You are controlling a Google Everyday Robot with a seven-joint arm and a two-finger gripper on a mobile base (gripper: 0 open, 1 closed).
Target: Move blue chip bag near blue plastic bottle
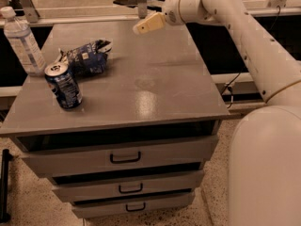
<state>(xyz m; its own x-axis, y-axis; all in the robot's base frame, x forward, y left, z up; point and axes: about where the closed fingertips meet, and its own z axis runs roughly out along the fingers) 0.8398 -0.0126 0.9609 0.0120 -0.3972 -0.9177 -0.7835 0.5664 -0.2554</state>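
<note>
The blue chip bag (87, 58) lies crumpled on the grey cabinet top (155, 79) at the left. The blue plastic bottle (22, 41), clear with a white cap and label, stands upright at the far left edge, a short way left of the bag. My gripper (141, 27) hangs above the back middle of the cabinet top, to the right of the bag and apart from it. It holds nothing.
A blue-and-white soda can (63, 85) stands upright just in front of the bag, near the left front. The cabinet has three drawers with handles (125, 157) below. My white arm (244, 36) reaches in from the right; my base (265, 168) stands at the right.
</note>
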